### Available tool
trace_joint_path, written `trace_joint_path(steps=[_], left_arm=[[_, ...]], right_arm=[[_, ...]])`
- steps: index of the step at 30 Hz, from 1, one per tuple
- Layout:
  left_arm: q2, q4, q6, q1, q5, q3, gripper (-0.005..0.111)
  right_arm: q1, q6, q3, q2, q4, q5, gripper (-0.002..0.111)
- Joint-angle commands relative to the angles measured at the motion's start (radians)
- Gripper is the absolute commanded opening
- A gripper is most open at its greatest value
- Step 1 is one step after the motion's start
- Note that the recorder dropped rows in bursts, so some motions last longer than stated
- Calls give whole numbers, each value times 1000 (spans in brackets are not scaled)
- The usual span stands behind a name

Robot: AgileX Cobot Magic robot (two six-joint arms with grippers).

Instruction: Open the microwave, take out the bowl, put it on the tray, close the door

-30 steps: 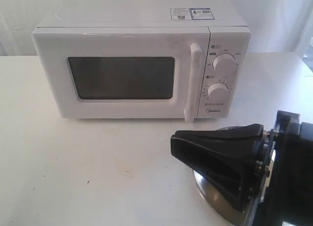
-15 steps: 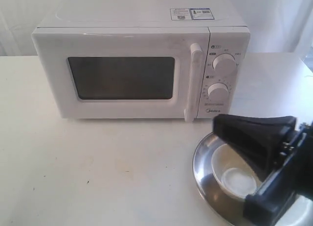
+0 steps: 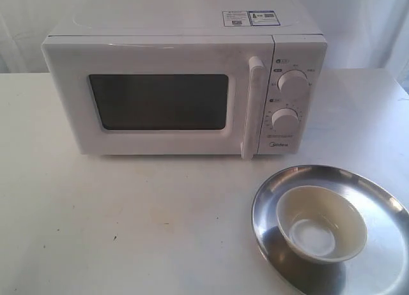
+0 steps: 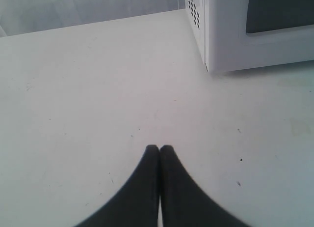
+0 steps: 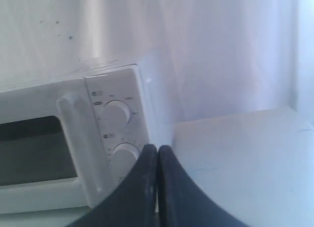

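Bowl and tray sit together at the near right of the white table in the exterior view. The bowl stands upright on the tray, toward its left half, with its whitish inside facing up, and the shiny metal shows a dark reflection under the bowl's near side. Behind them, near the tray's far rim but clear of it, the microwave stands square on the table with the door shut flush against the body. The dark window shows nothing I can make out inside. The long bar handle runs upright along the door's right edge, just beside the control panel with its two round knobs, one above the other. Two small stickers lie on the top toward the right rear. In the left wrist view, the left gripper has its two black fingers pressed together tip to tip with nothing between them. It points at bare table, though I cannot tell whether the tips touch the surface; a lower corner of the microwave and a patch of vent holes on its side wall lie farther off. In the right wrist view, the right gripper is likewise closed to a thin seam and empty. It points toward the microwave's knob panel, with a pale curtain behind.
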Motion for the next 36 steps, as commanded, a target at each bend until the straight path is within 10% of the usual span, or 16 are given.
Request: trace_joint_path(steps=[1, 26, 33, 36], left_arm=[[-2, -4, -6, -1, -1, 3, 0], [-2, -4, -6, -1, -1, 3, 0], [-2, -4, -6, -1, -1, 3, 0], [-2, -4, -6, -1, -1, 3, 0]], right_arm=[[-152, -9, 40, -41, -14, -71, 0], [-248, -133, 50, -41, -24, -130, 0], [-248, -1189, 50, -41, 992, 11, 0], [-248, -1295, 50, -41, 1101, 11, 0]])
